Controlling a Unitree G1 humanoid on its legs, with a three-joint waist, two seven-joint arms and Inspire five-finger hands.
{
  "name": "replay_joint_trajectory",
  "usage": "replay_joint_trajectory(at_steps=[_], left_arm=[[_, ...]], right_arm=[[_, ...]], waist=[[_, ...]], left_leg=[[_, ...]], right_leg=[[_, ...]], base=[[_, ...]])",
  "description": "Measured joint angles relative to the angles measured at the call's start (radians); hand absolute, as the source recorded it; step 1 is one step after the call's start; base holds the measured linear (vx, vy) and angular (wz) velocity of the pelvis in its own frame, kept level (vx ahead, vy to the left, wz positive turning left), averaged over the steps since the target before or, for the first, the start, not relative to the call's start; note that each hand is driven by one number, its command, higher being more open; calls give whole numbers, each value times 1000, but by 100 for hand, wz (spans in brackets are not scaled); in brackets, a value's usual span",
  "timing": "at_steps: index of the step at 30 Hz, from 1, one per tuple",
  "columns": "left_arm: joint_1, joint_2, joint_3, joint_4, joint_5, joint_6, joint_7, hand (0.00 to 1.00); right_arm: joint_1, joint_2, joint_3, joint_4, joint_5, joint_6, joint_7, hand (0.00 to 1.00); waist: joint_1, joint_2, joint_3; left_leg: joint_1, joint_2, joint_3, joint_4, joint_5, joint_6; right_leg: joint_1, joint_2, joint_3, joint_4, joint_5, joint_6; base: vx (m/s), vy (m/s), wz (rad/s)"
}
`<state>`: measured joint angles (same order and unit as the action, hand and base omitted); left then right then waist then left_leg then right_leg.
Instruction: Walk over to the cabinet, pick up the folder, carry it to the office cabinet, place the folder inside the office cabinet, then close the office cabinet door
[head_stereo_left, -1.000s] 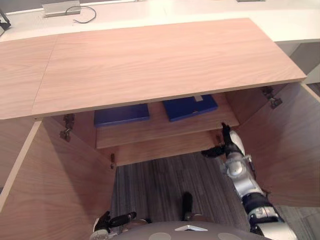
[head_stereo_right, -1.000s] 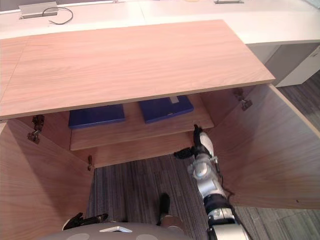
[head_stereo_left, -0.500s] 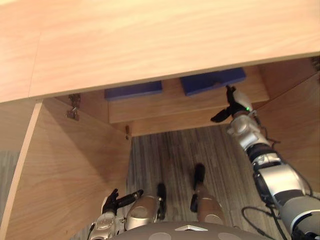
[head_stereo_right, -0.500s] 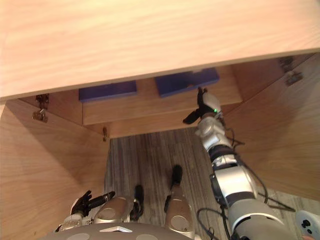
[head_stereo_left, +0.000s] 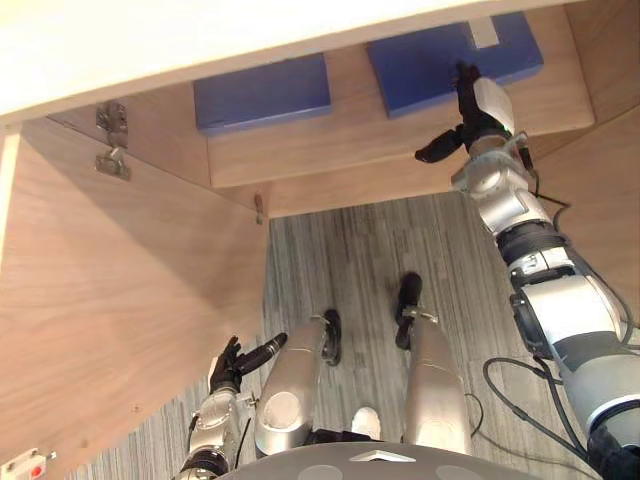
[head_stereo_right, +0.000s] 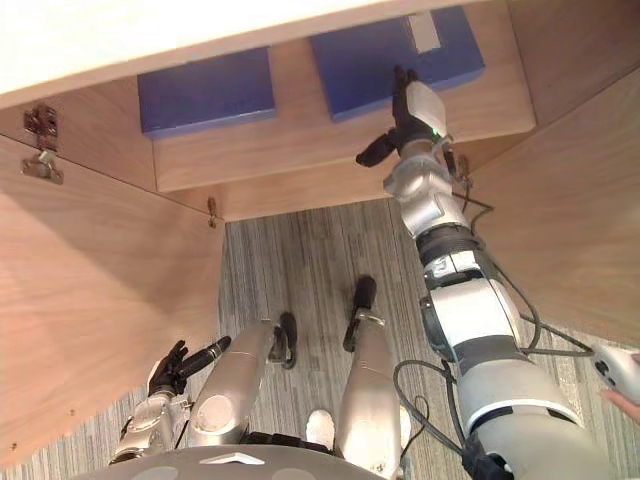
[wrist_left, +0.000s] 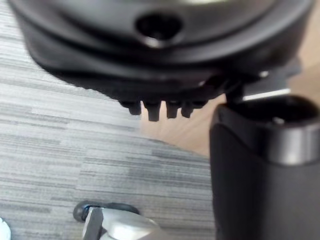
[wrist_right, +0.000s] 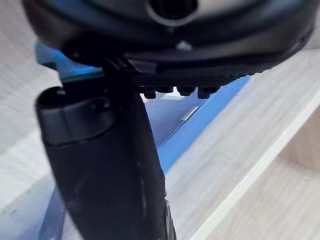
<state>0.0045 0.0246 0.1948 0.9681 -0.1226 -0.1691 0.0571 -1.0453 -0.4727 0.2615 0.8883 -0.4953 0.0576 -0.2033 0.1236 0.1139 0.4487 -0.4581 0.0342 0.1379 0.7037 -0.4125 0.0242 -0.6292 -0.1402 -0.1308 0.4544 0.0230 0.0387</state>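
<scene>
The folder (head_stereo_left: 440, 62), blue with a pale label at its far end, lies flat on the shelf (head_stereo_left: 330, 145) inside the open cabinet (head_stereo_left: 150, 160), towards the shelf's right end. Lying flat with its near edge close to the shelf's lip, it leaves that edge as the easiest place to take hold. The right hand (head_stereo_left: 482, 112) is stretched in for it. Its fingers (head_stereo_left: 466, 82) are straight and laid over the folder's near edge, the thumb is spread wide to the side, and nothing is grasped yet. I cannot tell whether the fingertips actually touch the cover. The spread thumb looks ready to come under the edge for a pinch. A second blue folder (head_stereo_left: 262, 92) lies apart from the first, on the same shelf's left half. The left-hand door (head_stereo_left: 120, 300) stands swung wide, clearing the reach. The left hand (head_stereo_left: 228, 366) hangs low beside it above the striped floor (head_stereo_left: 340, 260), fingers loose and empty, kept out of the way.
</scene>
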Motion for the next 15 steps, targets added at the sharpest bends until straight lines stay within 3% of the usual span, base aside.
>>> replay_joint_trajectory(at_steps=[7,9,10,12,15], left_arm=[[6,-2,14,-21,-28,3,5,100],[65,17,-54,-122,-28,8,8,100],[150,44,-132,-240,-29,-1,-2,100],[227,59,-173,-316,-42,-8,-33,100],[252,58,-182,-317,-74,0,-52,100]], right_arm=[[-117,-14,85,-23,-87,1,1,100],[-116,-48,84,-46,-86,-4,1,100],[-105,-83,85,-51,-86,-6,1,100],[-91,-115,107,-50,-84,-5,1,100],[-60,-141,143,-50,-85,-5,1,100]], waist=[[1,-2,2],[14,-2,4],[19,-1,9],[19,1,15],[17,10,25]], left_leg=[[-62,18,-23,17,-1,-13],[-75,16,-27,26,-2,-15],[-75,11,-33,29,-4,-18],[-76,9,-35,41,-6,-21],[-80,5,-36,60,-6,-22]], right_leg=[[-55,4,-31,30,-14,-20],[-72,-1,-32,53,-26,-22],[-75,-10,-37,70,-41,-21],[-77,-20,-44,94,-56,-21],[-78,-38,-57,129,-78,-21]], base=[[8,-60,6],[35,-14,11],[46,0,19],[48,16,20],[22,22,19]])
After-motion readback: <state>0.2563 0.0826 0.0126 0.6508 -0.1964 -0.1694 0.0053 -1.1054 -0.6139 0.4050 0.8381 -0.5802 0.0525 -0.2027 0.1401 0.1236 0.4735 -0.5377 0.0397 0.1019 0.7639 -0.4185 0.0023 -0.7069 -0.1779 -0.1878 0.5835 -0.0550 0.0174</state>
